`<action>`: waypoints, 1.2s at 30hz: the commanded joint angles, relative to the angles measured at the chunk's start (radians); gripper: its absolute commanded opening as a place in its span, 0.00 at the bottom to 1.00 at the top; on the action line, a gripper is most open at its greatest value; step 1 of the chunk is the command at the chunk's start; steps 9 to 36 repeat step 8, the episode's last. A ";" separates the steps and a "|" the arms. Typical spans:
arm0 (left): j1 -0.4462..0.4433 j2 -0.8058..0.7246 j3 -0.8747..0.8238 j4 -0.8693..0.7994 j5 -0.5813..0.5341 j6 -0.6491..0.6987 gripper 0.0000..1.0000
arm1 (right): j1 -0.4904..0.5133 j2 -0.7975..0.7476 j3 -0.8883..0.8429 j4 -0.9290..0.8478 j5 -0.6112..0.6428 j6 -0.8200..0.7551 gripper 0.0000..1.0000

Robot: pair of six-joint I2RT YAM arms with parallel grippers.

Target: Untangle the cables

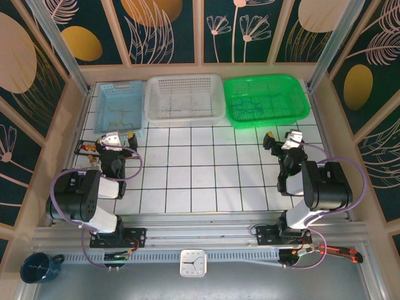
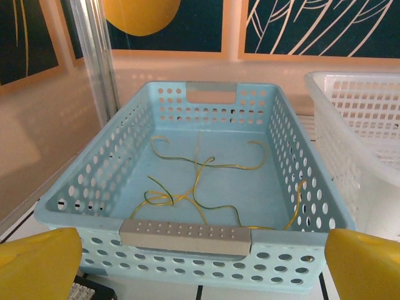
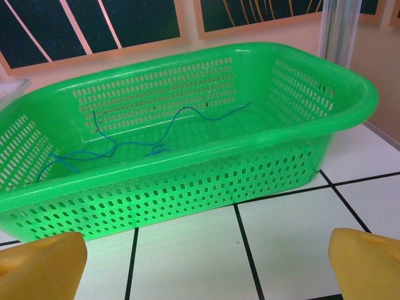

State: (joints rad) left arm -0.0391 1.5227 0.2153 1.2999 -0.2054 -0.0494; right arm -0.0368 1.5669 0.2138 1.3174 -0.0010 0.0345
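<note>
The cables lie apart in separate baskets. Thin yellow-and-green wires point(image 2: 194, 181) sprawl loosely over the floor of the light blue basket point(image 2: 187, 236), point(image 1: 120, 106). A thin blue wire point(image 3: 134, 142) lies in the green basket point(image 3: 187, 156), point(image 1: 265, 99). My left gripper point(image 2: 200, 278), point(image 1: 116, 136) hovers just in front of the blue basket's near wall, open, its yellow fingertips point(image 2: 37, 265) wide apart with nothing between them. My right gripper point(image 3: 203, 278), point(image 1: 284, 136) stands open over the white tiles a short way in front of the green basket, also holding nothing.
A white basket point(image 1: 184, 99), point(image 2: 362, 125) sits between the blue and green ones along the back wall. Small tools point(image 1: 87, 148) lie at the left edge. On the front rail are a clock point(image 1: 193, 262), a dark mug point(image 1: 39, 267) and orange-handled pliers point(image 1: 337, 251).
</note>
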 commanded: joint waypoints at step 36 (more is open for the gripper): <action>0.007 0.000 -0.011 0.042 0.052 -0.003 0.99 | 0.003 -0.024 -0.026 0.052 -0.010 -0.016 0.99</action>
